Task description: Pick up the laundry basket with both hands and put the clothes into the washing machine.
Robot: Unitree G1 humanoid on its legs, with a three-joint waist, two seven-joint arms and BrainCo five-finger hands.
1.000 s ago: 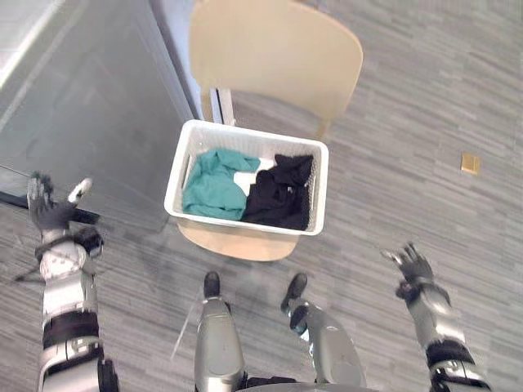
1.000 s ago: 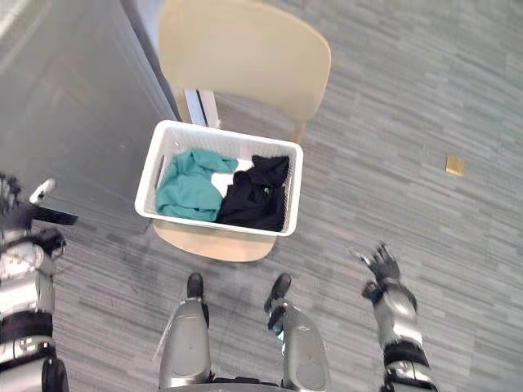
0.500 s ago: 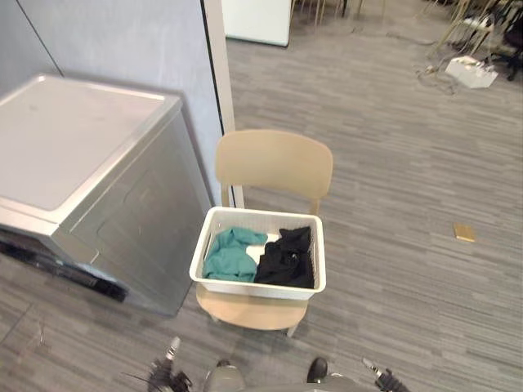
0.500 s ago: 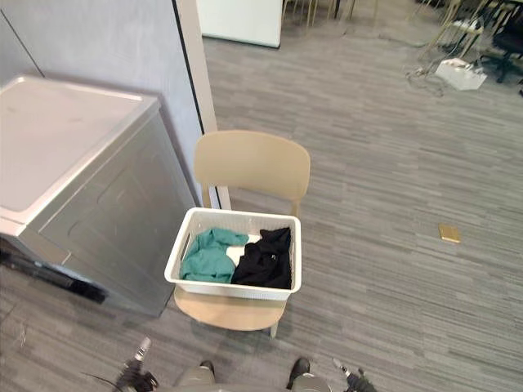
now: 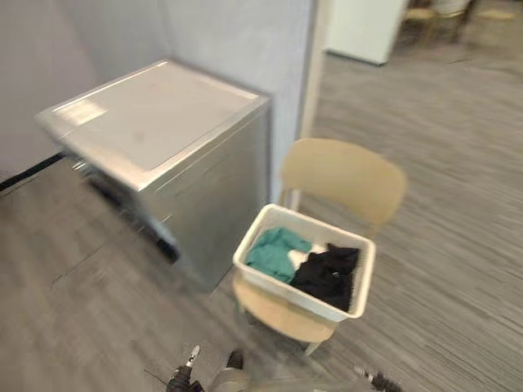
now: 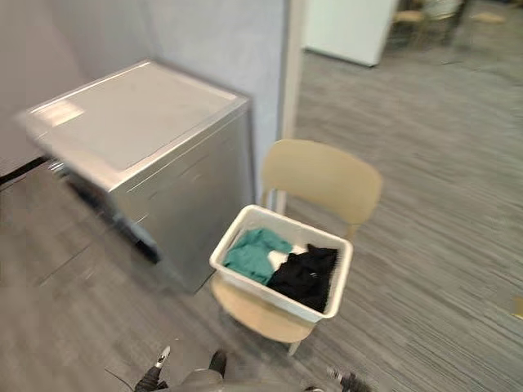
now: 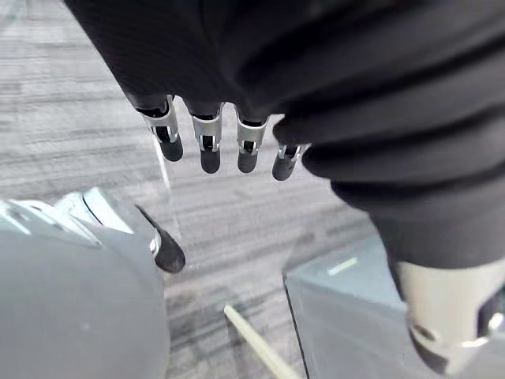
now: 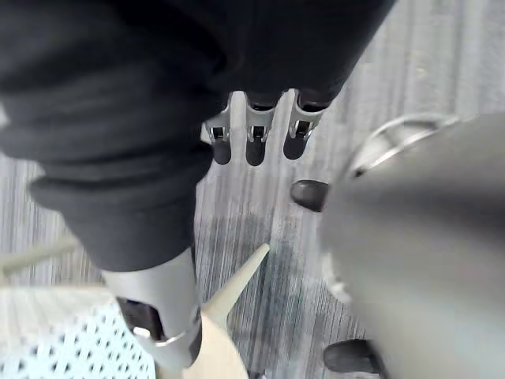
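The laundry basket sits on the seat of a pale chair, well ahead of both sets of fingers and touched by neither. A teal garment and a black garment lie inside it. The left hand and right hand hang low over the floor, fingers straight, slightly apart, gripping nothing. The washing machine stands just beside the chair, nearer the left fingers, probably to keep the carry short.

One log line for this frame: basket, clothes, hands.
stage: pre-pickup | laundry basket: on chair, untouched | clothes: in basket | washing machine: beside chair | left hand: open, empty | right hand: open, empty
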